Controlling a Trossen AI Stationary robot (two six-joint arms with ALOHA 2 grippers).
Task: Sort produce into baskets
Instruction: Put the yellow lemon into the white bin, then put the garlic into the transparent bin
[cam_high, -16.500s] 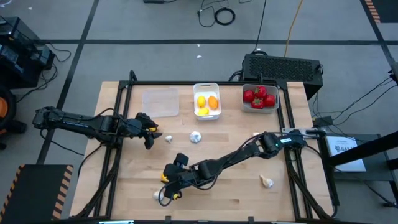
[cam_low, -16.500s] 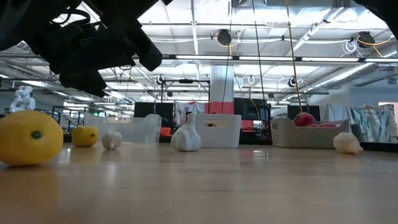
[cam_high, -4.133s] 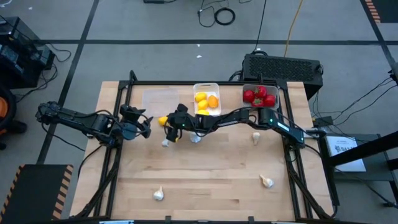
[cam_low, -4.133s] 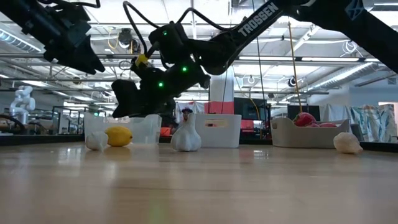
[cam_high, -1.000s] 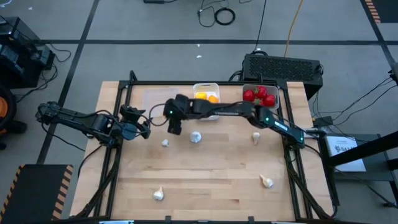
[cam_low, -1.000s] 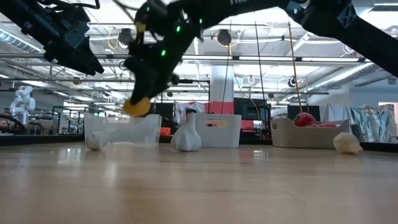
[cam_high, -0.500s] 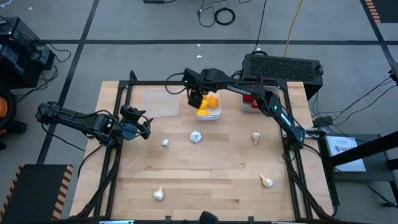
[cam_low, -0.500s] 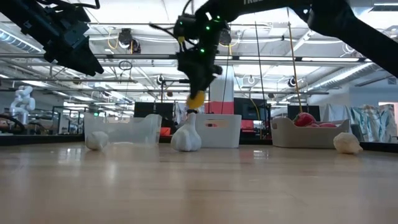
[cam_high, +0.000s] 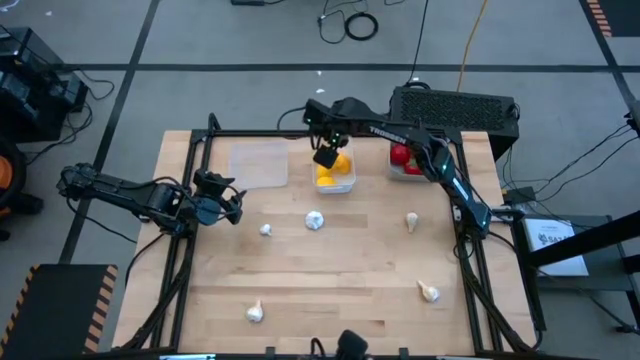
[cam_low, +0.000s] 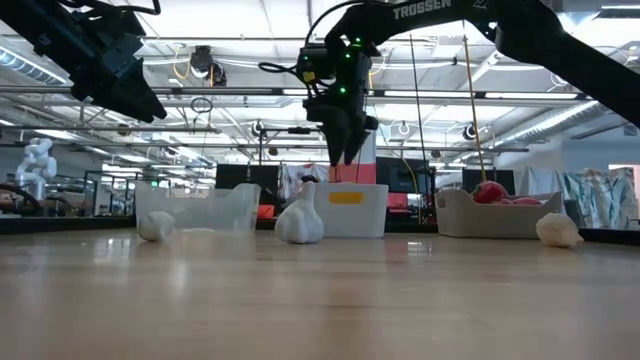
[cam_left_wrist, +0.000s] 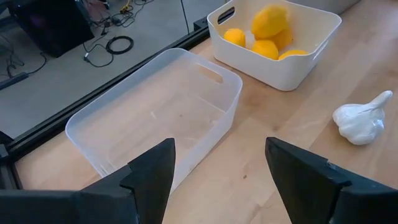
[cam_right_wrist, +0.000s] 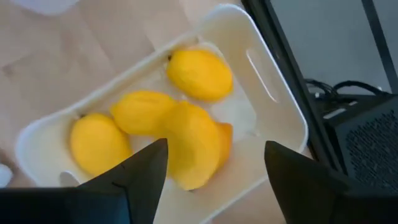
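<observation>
My right gripper (cam_high: 326, 157) hangs open above the white tray (cam_high: 346, 186) at the table's far edge, fingers pointing down (cam_low: 342, 152). In the right wrist view (cam_right_wrist: 214, 163) several yellow lemons lie in this tray; the biggest-looking lemon (cam_right_wrist: 193, 146) lies on top of the others, below the open fingers and apart from them. My left gripper (cam_high: 231, 208) is open and empty at the table's left, near the empty clear tray (cam_high: 258, 163); the left wrist view (cam_left_wrist: 217, 163) looks into that tray (cam_left_wrist: 155, 118). Red tomatoes (cam_high: 408, 156) fill the third tray (cam_high: 417, 173).
Several whitish garlic bulbs lie loose on the wooden table: one near my left gripper (cam_high: 266, 230), one mid-table (cam_high: 314, 220), one to the right (cam_high: 411, 220), two near the front edge (cam_high: 255, 312) (cam_high: 429, 292). A black box (cam_high: 455, 108) stands behind the trays.
My right gripper has carried a lemon up and toward the table's far edge, from beside the clear tray to above the white tray. It has opened and let go. The lemon now lies in the white tray on the other lemons.
</observation>
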